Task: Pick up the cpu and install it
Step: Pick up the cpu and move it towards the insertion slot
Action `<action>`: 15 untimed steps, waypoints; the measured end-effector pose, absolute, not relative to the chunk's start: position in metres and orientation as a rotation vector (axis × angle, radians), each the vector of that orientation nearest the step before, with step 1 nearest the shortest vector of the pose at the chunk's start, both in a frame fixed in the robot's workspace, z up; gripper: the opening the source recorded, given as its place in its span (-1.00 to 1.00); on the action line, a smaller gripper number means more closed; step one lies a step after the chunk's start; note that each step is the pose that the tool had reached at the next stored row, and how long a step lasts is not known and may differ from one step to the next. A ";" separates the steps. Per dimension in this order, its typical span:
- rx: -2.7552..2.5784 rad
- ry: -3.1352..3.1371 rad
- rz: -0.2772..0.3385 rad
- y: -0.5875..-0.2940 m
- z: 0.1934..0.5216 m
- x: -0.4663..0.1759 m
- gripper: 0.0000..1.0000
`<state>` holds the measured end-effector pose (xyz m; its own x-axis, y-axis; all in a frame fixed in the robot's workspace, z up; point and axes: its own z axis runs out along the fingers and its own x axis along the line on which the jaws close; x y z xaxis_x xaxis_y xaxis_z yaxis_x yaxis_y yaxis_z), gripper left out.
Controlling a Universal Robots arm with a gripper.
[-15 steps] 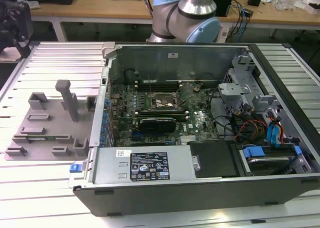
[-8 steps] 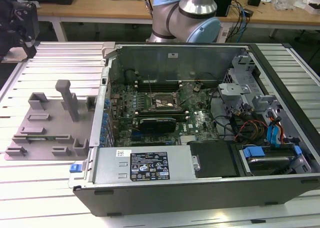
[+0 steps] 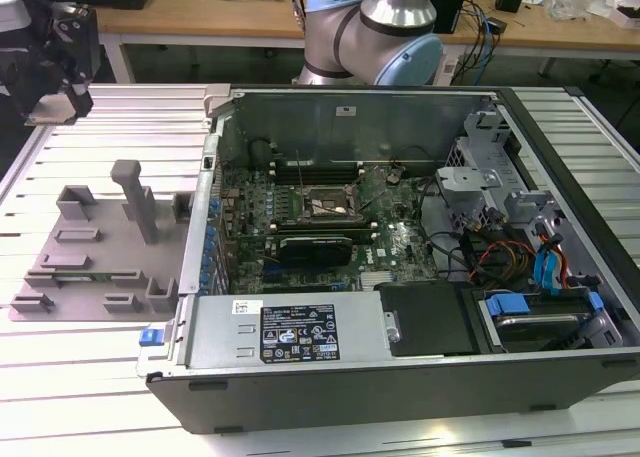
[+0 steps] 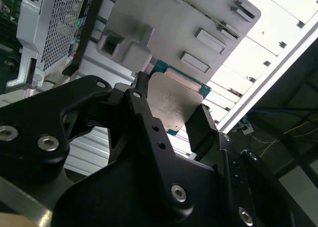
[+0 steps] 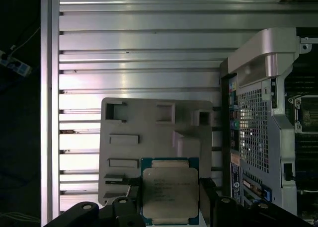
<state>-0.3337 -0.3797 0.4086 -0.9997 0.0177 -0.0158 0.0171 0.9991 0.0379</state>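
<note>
The cpu (image 5: 169,193), a flat square chip with a pale metal top and a teal edge, sits between the black fingers of my gripper (image 5: 169,203) in both wrist views. One finger (image 4: 141,105) presses each side of the cpu (image 4: 174,100), and the gripper (image 4: 171,113) is shut on it. In the exterior view the gripper (image 3: 62,52) hangs high at the far left, above the slatted table. The chip is held in the air over the grey fixture (image 5: 149,137). The dark motherboard socket (image 3: 325,205) lies inside the open case, well to the exterior view's right.
The grey plastic fixture (image 3: 90,267) with upright blocks lies on the aluminium slat table (image 3: 100,397). The open computer case (image 3: 400,367) stands beside it, its raised side wall (image 3: 205,197) between fixture and motherboard. Cables and drive bays (image 3: 530,267) crowd the case's right side.
</note>
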 end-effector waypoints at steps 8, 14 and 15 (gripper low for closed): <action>0.027 3.125 0.059 -0.380 0.409 -0.295 0.09; 0.027 3.125 0.059 -0.380 0.409 -0.280 0.09; 0.027 3.125 0.059 -0.380 0.409 -0.278 0.09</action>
